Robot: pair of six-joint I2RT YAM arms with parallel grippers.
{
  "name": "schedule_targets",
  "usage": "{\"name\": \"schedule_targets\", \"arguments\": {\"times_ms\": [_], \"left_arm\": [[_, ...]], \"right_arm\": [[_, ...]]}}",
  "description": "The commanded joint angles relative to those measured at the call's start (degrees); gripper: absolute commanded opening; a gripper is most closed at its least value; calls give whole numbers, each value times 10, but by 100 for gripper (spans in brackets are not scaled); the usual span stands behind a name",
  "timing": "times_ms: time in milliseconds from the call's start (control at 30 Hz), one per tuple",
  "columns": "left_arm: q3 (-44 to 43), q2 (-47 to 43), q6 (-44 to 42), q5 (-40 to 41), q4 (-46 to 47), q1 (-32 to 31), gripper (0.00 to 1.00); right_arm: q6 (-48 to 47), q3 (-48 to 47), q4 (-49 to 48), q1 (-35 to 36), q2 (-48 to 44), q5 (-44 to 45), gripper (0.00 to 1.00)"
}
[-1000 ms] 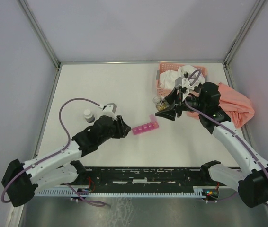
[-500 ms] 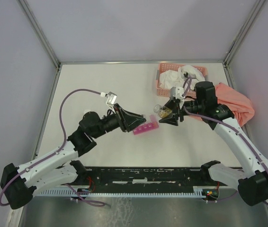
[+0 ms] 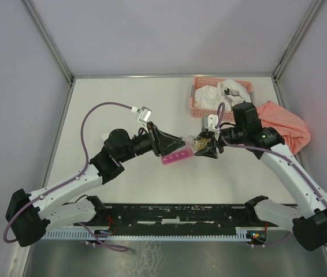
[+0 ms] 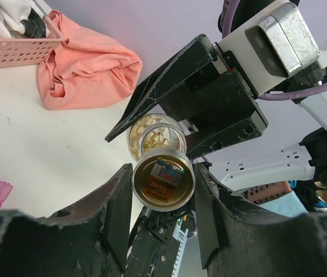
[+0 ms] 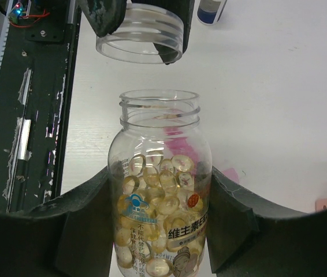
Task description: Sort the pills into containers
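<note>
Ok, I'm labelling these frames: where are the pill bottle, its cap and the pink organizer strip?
pill bottle [image 5: 160, 196]: right wrist view, on its clear body.
cap [image 4: 163, 180]: left wrist view, on its round end face.
pink organizer strip [image 3: 175, 158]: top view, on a middle compartment.

Soft, even light falls from above. The overhead view is bright and sharp, and the pale surface [image 3: 111, 86] carries only faint, soft-edged shadows. In the right wrist view the bottle [image 5: 160, 173] is crisp and its label readable, with small glints on the glass and on the clear cap [image 5: 134, 53] above it. The right pincer [image 5: 160, 208], and in the other wrist view the left pincer [image 4: 163, 187], loom dark and blurred along the bottom edge.
</note>
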State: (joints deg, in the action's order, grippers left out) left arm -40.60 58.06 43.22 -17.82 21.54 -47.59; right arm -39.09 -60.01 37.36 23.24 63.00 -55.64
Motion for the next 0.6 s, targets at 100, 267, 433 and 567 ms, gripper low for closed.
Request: {"name": "schedule_targets", "arguments": {"times_ms": [100,267,433,567], "left_arm": [[-32,19,18,-30,30,4,31],[-35,32,20,-31,32,4,31],[-34,40,23,-27,41,4,31],[-31,42,30,-24,50,4,30]], "right_arm": [[-27,-31,7,16,-1,18,14],[-27,-33,8,24,0,26,14],[-27,-33,9,34,5,34,14],[-27,-33,8,40,6,39,13]]}}
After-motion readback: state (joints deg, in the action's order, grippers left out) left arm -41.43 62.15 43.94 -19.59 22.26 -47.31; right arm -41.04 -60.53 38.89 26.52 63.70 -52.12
